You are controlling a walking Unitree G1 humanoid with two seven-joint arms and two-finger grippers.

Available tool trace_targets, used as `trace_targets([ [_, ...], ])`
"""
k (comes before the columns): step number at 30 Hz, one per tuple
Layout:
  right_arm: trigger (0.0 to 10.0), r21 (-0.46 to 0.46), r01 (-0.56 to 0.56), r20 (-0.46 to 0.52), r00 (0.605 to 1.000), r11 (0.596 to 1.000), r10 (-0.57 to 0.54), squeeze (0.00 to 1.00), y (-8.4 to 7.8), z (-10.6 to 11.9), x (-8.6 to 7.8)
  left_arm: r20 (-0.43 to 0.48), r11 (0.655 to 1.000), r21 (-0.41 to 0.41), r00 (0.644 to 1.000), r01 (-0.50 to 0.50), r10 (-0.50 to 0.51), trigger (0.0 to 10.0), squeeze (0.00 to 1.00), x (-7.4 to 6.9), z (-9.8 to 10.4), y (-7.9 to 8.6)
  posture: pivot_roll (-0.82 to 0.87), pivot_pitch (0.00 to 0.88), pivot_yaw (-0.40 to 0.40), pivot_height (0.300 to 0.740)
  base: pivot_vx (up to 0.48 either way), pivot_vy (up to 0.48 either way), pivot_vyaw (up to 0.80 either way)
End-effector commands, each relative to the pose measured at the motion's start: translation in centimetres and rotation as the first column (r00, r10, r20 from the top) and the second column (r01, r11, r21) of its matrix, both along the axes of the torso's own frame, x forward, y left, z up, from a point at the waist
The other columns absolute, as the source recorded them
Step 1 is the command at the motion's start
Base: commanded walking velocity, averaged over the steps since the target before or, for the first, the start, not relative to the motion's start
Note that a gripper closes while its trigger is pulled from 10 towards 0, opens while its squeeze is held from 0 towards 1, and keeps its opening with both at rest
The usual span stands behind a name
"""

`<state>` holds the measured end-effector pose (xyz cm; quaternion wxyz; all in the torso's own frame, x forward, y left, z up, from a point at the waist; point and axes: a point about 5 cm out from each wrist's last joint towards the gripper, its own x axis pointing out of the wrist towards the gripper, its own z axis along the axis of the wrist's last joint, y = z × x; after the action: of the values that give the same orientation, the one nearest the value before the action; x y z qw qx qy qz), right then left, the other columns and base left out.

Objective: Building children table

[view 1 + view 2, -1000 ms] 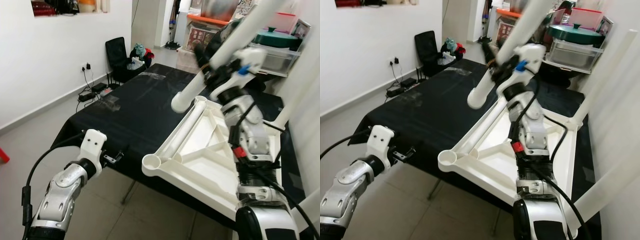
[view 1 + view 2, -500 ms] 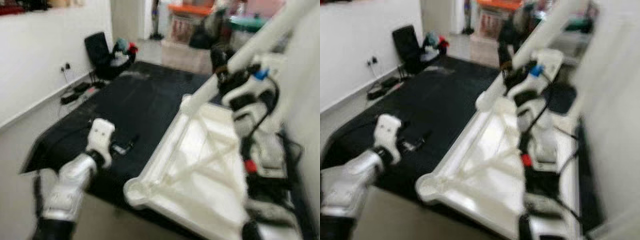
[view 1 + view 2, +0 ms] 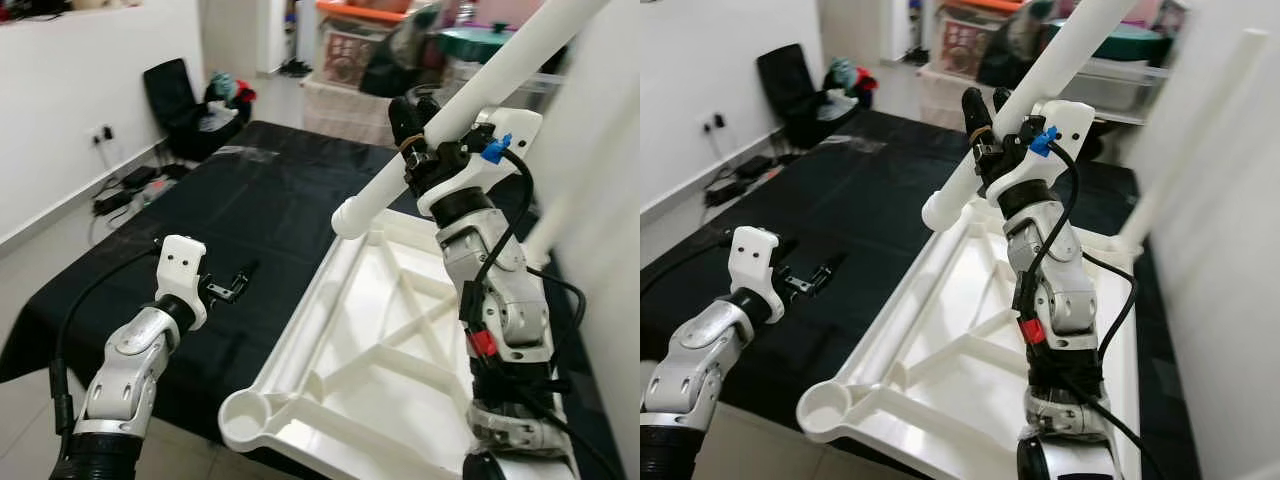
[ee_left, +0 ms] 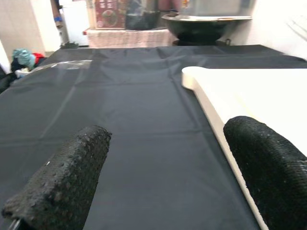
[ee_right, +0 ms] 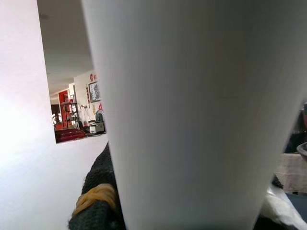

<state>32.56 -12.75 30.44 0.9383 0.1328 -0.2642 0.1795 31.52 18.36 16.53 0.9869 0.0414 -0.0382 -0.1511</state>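
Right pincer clenching white leg w/ tip hovering off tabletop socket; might miss. Left pincer released.

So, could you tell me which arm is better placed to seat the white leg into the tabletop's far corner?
Right: the right gripper already clamps the white leg above that corner, while the left gripper hovers open over the black cloth.

Table leg — upper end (past the frame) — cut off
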Motion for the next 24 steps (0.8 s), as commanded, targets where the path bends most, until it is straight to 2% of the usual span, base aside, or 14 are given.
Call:
trace_targets([
  [1,0.0,0.022,-0.011,-0.015,1.0,1.0,0.012,0.0,0.1,-0.2,-0.3,-0.017,1.0,-0.002,1.0,0.015,-0.015,10.0,0.0,0.1,-0.2,-0.2,0.08,0.0,-0.102,0.74,0.0,0.48,-0.8],
  [3,0.0,0.015,0.002,-0.024,1.0,1.0,-0.001,0.0,0.1,-0.4,-0.6,-0.015,1.0,-0.008,1.0,0.026,-0.026,10.0,0.0,0.0,-0.2,-0.5,0.07,0.0,-0.101,0.74,0.0,0.444,-0.4],
  [6,0.0,0.009,-0.001,-0.03,1.0,1.0,0.001,0.0,0.1,-0.6,-0.7,-0.014,0.999,-0.014,0.999,0.034,-0.034,10.0,0.0,0.0,-0.3,-0.6,0.07,0.0,-0.098,0.74,0.0,0.0,0.0],
  [12,0.0,0.017,-0.014,-0.037,0.999,1.0,0.014,0.0,0.1,-0.6,-1.0,-0.002,0.999,-0.013,0.999,0.033,-0.033,10.0,0.0,0.1,-0.1,-0.7,0.07,0.0,-0.1,0.74,0.0,0.0,-0.8],
  [13,0.0,-0.009,0.011,-0.026,1.0,1.0,-0.011,0.0,-0.1,-0.5,-1.0,0.002,0.999,-0.015,0.999,0.035,-0.035,10.0,0.0,0.2,0.0,-0.7,0.07,0.0,-0.1,0.74,0.0,0.0,0.0],
  [18,0.0,0.033,-0.027,-0.062,0.998,0.999,0.029,0.0,0.3,-0.9,-1.1,0.007,0.999,-0.023,0.999,0.039,-0.039,10.0,0.0,0.1,0.0,-0.7,0.07,0.0,-0.102,0.74,0.0,0.0,0.0],
  [24,0.0,0.046,-0.051,-0.059,0.997,0.998,0.053,0.0,0.6,-0.8,-1.5,0.009,0.996,-0.054,0.997,0.075,-0.074,10.0,0.0,-0.4,0.0,-1.3,0.07,0.0,-0.101,0.74,0.0,0.0,-0.8],
])
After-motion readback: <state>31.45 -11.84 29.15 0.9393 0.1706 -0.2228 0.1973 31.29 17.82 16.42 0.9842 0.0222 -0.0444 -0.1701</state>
